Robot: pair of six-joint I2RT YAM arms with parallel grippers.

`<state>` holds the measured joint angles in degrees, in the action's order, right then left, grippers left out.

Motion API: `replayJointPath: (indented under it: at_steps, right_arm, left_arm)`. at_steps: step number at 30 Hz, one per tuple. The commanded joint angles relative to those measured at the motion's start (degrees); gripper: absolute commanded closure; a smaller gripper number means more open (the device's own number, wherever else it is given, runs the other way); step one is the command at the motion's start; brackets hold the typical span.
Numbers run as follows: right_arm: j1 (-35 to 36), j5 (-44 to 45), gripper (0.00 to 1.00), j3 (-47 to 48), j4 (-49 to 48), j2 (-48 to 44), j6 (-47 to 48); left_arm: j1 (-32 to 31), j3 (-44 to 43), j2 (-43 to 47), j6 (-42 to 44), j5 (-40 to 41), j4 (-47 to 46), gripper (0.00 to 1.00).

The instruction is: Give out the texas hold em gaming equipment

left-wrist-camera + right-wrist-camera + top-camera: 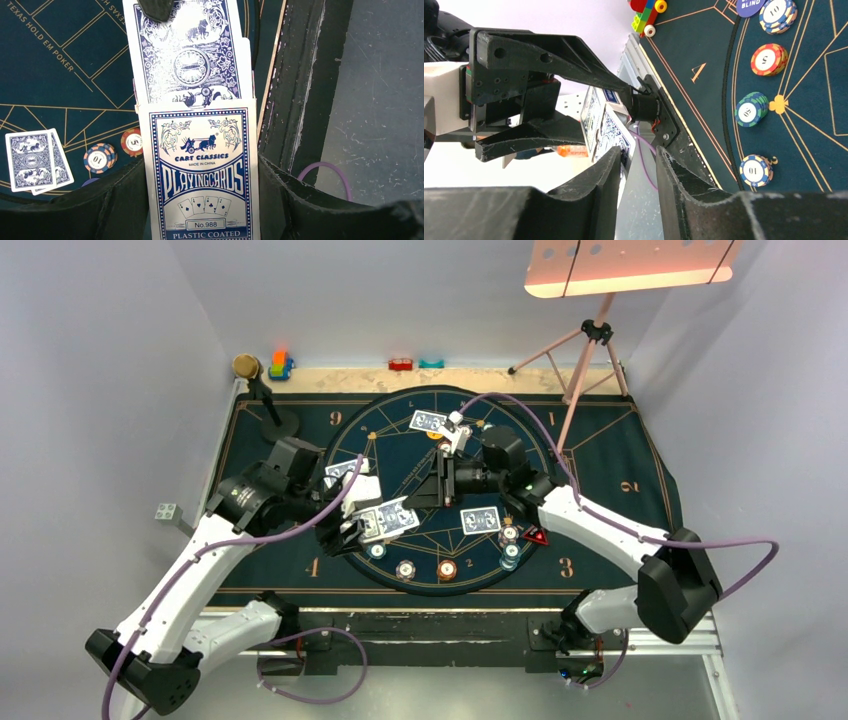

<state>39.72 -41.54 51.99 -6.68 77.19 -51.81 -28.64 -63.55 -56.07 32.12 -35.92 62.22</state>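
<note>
Along the near rim of the felt mat [620,490] I see round striped chips [447,568]. My left gripper [200,215] has its jaws clamped on the glossy card box [202,150]. The box's long axis runs along the jaws, with its open end pointing away from the wrist and a card [187,55] sticking out lengthwise. Beyond it, my right gripper [639,152] meets that end with its jaws narrowly apart (only its own wrist view shows the gap). I cannot tell whether it pinches the card. Farther off, more cards [428,421] lie back-up.
</note>
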Motion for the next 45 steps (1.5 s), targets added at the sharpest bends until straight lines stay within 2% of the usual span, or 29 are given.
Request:
replayJointPath:
  at_steps: [1,5,9,17,23,28,31,39,42,45]
  right_arm:
    - [-0.91,-0.28,0.69,-0.72,0.65,-1.79,1.36]
    - [-2.08,-1.17,0.87,-0.87,-0.04,-2.82,0.32]
    - [-4.04,-2.19,1.00,-0.91,-0.13,-3.89,-0.57]
    - [-9.37,-6.54,1.00,-1.73,-5.18,-6.00,-7.20]
    - [-16.93,-7.17,1.00,2.38,-5.09,-2.72,-8.29]
    - [-20.69,-6.05,1.00,10.05,-6.83,7.02,-7.77]
    - [-21.63,-3.85,1.00,16.57,-7.39,16.32,-6.70]
    - [-22.76,7.17,1.00,41.28,-2.62,43.48,-2.40]
    - [-22.87,11.43,1.00,47.59,-1.84,49.88,-2.22]
    - [-22.85,17.24,1.00,49.80,-2.40,53.58,-2.37]
  left_arm:
    - [0.18,-3.01,1.28,-0.39,-2.74,-1.00,1.00]
    - [0.17,-2.90,1.30,-0.38,-2.54,-0.99,1.00]
    - [0.17,-2.74,1.32,-0.23,-2.48,-1.04,1.00]
    - [0.17,-2.20,1.39,0.11,-2.00,-1.19,1.00]
    - [0.17,-1.84,1.67,0.14,-1.65,-1.20,1.00]
    - [0.17,-1.80,2.01,0.29,-1.39,-1.04,1.00]
    - [0.18,-1.75,2.03,0.31,-1.34,-0.94,1.00]
    - [0.18,-2.02,1.92,-0.18,-2.17,-1.30,1.00]
    - [0.18,-2.27,1.71,-0.26,-2.44,-1.27,1.00]
    - [0.22,-2.37,1.59,-0.30,-2.62,-1.21,1.00]
